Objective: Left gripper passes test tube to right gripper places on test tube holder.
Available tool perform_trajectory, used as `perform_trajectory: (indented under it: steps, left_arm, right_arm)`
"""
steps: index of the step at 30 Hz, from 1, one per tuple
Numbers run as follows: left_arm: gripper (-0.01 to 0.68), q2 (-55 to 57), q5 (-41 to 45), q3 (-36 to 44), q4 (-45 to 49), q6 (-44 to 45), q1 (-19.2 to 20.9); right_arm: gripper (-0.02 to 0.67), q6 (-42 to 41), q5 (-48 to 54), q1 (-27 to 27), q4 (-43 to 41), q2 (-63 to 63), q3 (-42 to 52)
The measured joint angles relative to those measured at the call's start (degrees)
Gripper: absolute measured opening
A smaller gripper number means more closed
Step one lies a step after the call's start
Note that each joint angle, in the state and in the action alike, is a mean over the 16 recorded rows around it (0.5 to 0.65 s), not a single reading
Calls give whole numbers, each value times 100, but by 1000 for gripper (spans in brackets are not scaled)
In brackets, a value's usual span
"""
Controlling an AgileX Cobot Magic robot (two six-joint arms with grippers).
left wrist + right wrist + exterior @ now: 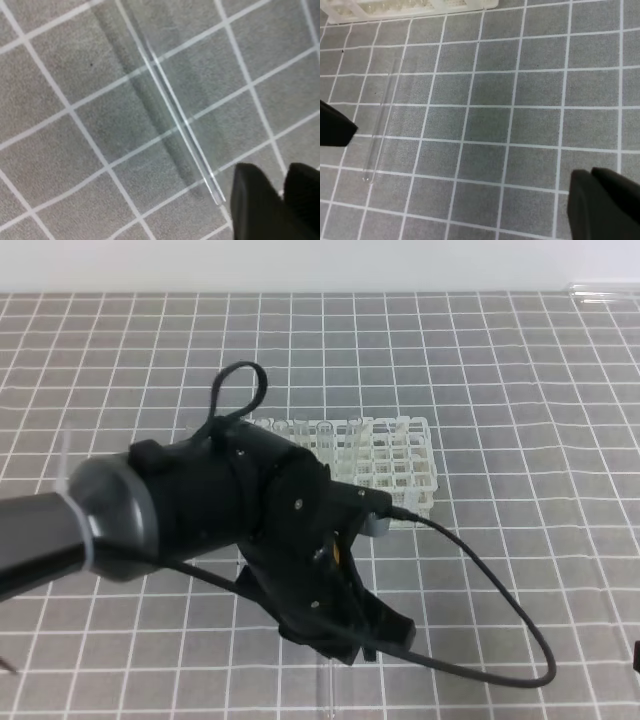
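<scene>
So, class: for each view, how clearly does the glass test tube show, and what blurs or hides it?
Exterior high: the left gripper hides most of the test tube. Left wrist: soft focus, tube shows by faint edges and shadow. Right wrist: sharper, tube pale against the mat.

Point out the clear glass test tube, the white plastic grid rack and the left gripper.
Clear glass test tube [382, 120]: right wrist view, mid-length of the tube.
White plastic grid rack [405, 465]: exterior high view, top grid.
Left gripper [277, 205]: left wrist view, between the black fingertips.
</scene>
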Motion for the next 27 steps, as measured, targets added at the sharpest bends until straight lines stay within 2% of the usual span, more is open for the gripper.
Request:
perform_trajectory:
  steps: [5,10,27]
  left_arm:
    - [286,142,49,-7,0,-90,2]
    - [366,288,65,-8,-12,-207,0]
    - [365,820,4,-20,475,-474,-184]
  right_arm:
    - [-13,0,12,0,0,0,0]
    - [-13,0,25,0,0,0,0]
    - [-13,0,-3,0,0,0,0]
